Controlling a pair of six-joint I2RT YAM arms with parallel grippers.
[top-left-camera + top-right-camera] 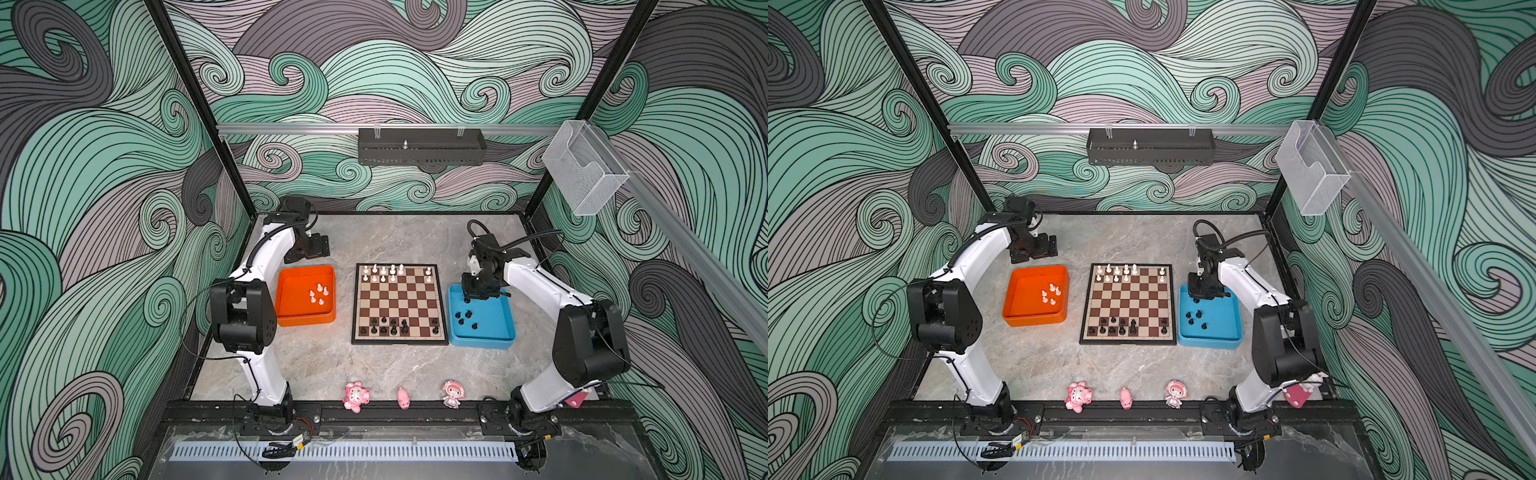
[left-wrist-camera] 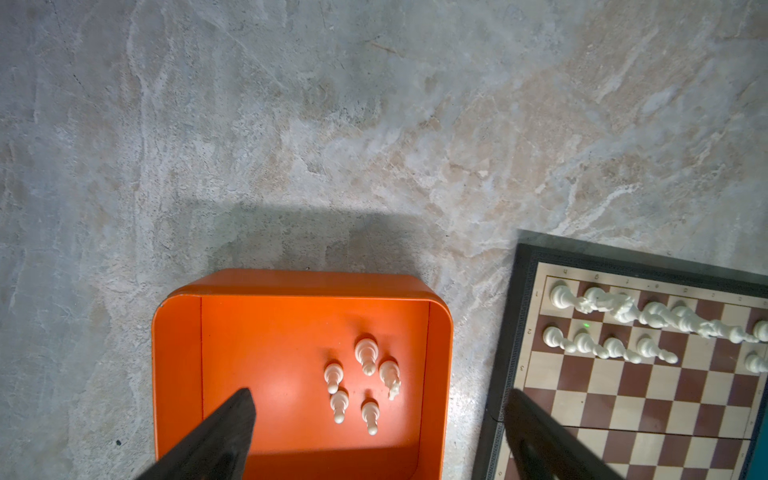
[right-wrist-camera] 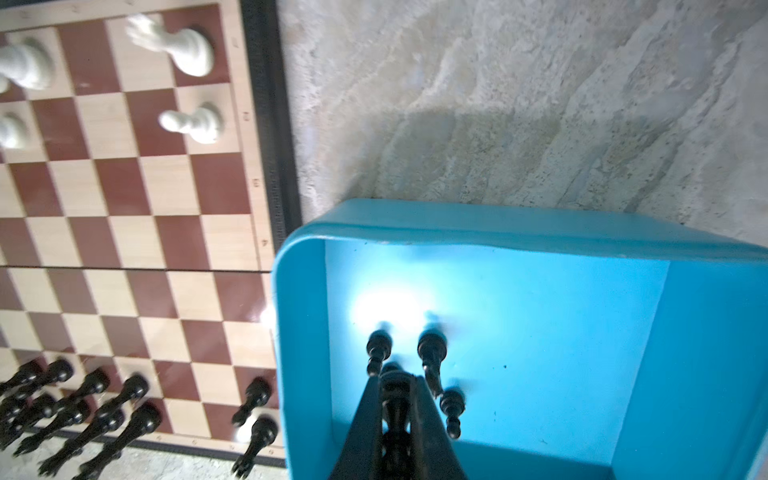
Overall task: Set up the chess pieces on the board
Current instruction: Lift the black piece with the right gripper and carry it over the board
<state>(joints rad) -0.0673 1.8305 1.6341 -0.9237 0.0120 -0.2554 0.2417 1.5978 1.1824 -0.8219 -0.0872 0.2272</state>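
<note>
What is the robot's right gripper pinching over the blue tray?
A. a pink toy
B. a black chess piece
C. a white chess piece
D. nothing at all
B: in the right wrist view the right gripper is closed on a black chess piece over the blue tray, with loose black pieces standing on the tray floor beside it.

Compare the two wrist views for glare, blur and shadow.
Right wrist view: white glare on the blue tray floor past the gripped black piece, white pieces blurred. Left wrist view: sharp, soft shadow on the table by the orange tray.
</note>
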